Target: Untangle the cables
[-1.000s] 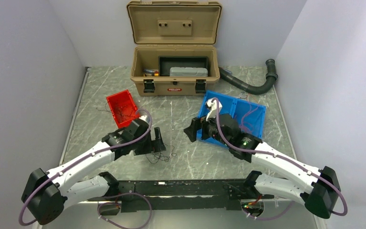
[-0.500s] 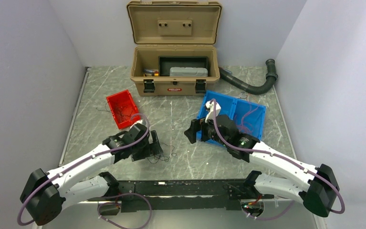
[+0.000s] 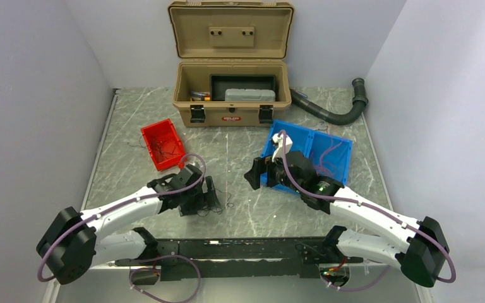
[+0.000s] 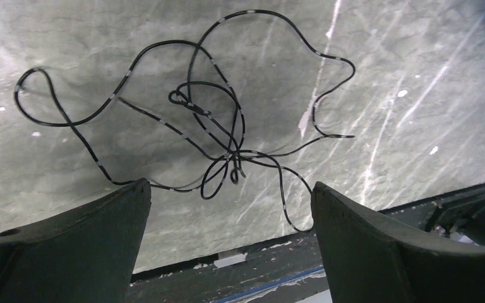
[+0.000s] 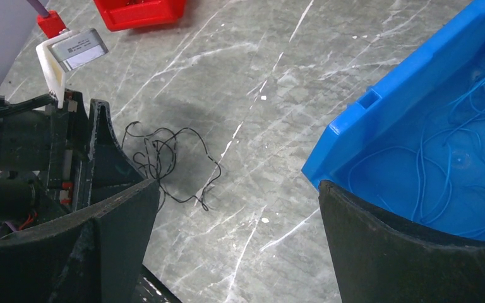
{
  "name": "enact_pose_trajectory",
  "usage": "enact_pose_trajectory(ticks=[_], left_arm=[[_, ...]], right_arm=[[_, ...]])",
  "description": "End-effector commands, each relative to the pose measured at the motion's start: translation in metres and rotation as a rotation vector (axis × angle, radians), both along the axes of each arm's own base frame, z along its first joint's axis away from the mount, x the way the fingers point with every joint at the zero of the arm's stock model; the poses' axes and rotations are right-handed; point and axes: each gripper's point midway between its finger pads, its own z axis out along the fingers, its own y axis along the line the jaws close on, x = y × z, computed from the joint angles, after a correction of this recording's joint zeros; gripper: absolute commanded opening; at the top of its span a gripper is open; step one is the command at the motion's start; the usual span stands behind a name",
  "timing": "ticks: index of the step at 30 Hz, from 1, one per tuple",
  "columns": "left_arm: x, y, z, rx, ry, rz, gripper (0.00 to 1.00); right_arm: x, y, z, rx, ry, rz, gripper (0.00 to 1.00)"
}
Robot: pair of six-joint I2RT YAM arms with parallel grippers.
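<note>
Left wrist view: the left gripper point(image 4: 228, 186) hangs spread wide above the black cables point(image 4: 232, 153), holding nothing

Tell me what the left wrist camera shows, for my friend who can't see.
A loose tangle of thin black wires lies on a grey marbled table. The left gripper hangs open over it, its dark fingers at the bottom corners.

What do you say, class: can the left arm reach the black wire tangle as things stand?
Probably yes: the left arm holds its open jaws right over the black wire tangle, nothing between.
</note>
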Motion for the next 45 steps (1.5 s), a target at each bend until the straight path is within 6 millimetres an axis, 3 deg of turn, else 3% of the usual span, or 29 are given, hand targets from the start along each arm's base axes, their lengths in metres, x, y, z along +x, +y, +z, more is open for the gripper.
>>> enact_pose_trajectory(ticks=[1,5,11,17,20,25,29,33,38,45], left_arm=[[0.010,0.001,0.010,0.040,-0.021,0.024,0.97],[0.019,0.011,0.007,0.131,-0.047,0.055,0.91],[0.038,-0.001,0.007,0.238,-0.098,0.046,0.81],[0.035,-0.008,0.014,0.478,-0.124,-0.031,0.52],[0.031,-0.012,0.005,0.474,-0.101,-0.061,0.28],[0.030,-0.018,0.010,0.441,-0.099,-0.097,0.00],[0.041,-0.019,0.048,0.451,-0.156,-0.121,0.00],[0.063,-0.007,0.080,0.409,-0.198,-0.121,0.00],[0.097,0.028,0.105,0.342,-0.238,-0.055,0.00],[0.136,0.074,0.158,0.292,-0.350,0.043,0.00]], right_arm=[[0.005,0.002,0.024,0.047,-0.044,-0.003,0.99],[0.005,0.001,0.023,0.056,-0.042,-0.004,0.98],[0.007,0.003,0.027,0.061,-0.045,0.006,0.98],[0.009,-0.004,0.032,0.056,-0.057,-0.008,0.98],[0.008,-0.007,0.034,0.067,-0.059,-0.013,0.98],[0.008,-0.014,0.038,0.075,-0.065,-0.024,0.98],[0.011,-0.019,0.041,0.072,-0.072,-0.034,0.98],[0.018,-0.024,0.040,0.062,-0.063,-0.060,0.98],[0.019,-0.026,0.040,0.073,-0.056,-0.068,0.98],[0.021,-0.030,0.041,0.058,-0.054,-0.069,0.98]])
